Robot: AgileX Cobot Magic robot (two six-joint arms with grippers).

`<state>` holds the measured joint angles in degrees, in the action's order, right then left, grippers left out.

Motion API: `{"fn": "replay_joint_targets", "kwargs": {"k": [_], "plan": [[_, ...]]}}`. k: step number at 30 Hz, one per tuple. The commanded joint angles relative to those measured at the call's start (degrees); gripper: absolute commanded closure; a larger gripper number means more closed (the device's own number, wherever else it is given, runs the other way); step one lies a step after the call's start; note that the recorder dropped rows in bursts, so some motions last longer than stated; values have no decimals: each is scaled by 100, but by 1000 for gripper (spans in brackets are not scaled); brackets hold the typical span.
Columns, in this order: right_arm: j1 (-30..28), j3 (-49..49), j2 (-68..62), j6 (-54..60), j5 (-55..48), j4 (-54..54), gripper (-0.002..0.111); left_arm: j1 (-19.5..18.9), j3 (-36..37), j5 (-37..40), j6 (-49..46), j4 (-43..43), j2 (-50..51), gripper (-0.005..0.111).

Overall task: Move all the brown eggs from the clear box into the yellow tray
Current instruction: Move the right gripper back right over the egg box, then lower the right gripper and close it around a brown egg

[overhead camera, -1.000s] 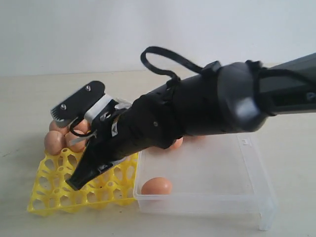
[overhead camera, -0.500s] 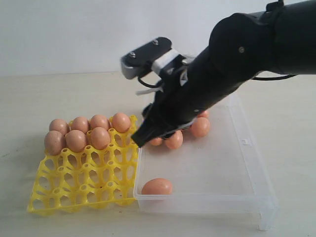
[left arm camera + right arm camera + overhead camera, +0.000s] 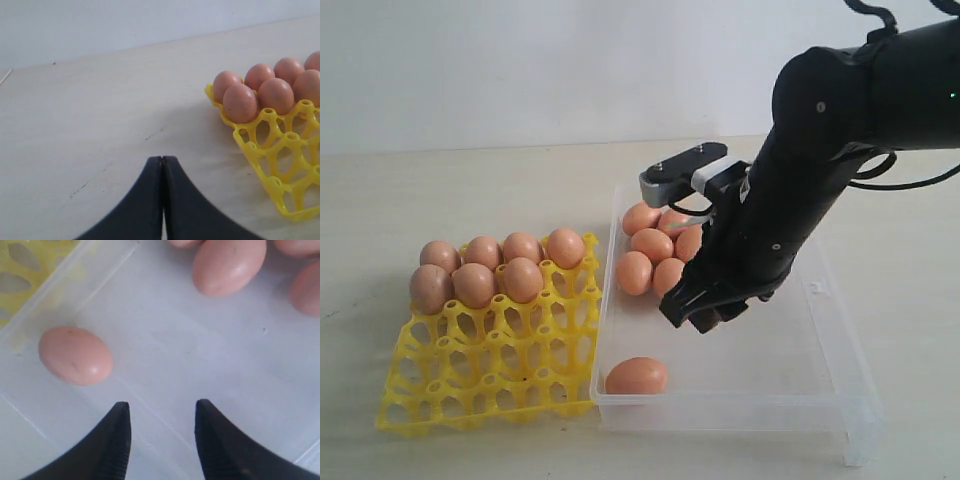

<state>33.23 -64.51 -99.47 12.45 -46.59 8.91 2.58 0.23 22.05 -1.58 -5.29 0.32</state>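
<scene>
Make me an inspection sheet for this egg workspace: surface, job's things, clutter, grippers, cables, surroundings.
Surface: pale table, with a few faint dark marks in the left wrist view.
Job's things: yellow tray holds seven brown eggs in its two back rows. The clear box beside it holds a cluster at its far end, partly hidden by the arm, and a lone egg near the front corner.
Clutter: nothing seen.
Grippers: right gripper is over the clear box, fingers apart, empty. Left gripper is shut and empty over bare table beside the tray.
Cables: black cable loops off the right arm.
Surroundings: plain white wall.
</scene>
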Motion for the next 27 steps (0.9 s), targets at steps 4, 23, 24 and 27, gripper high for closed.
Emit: {"fn": "replay_joint_targets", "kwargs": {"k": [4,23,24,27], "plan": [[-34,13,-317,-257,37,66,60,28,-23,-35,34,7,-32,107],[-59,-628,-897,-1476,1136,57,52,28,-23,-35,34,7,-32,107],[-59,-761,-982,-1562,1080,57,52,28,-23,-35,34,7,-32,107],[-59,-978,-1106,-1696,1055,14,53,28,-23,-35,34,7,-32,107]]}}
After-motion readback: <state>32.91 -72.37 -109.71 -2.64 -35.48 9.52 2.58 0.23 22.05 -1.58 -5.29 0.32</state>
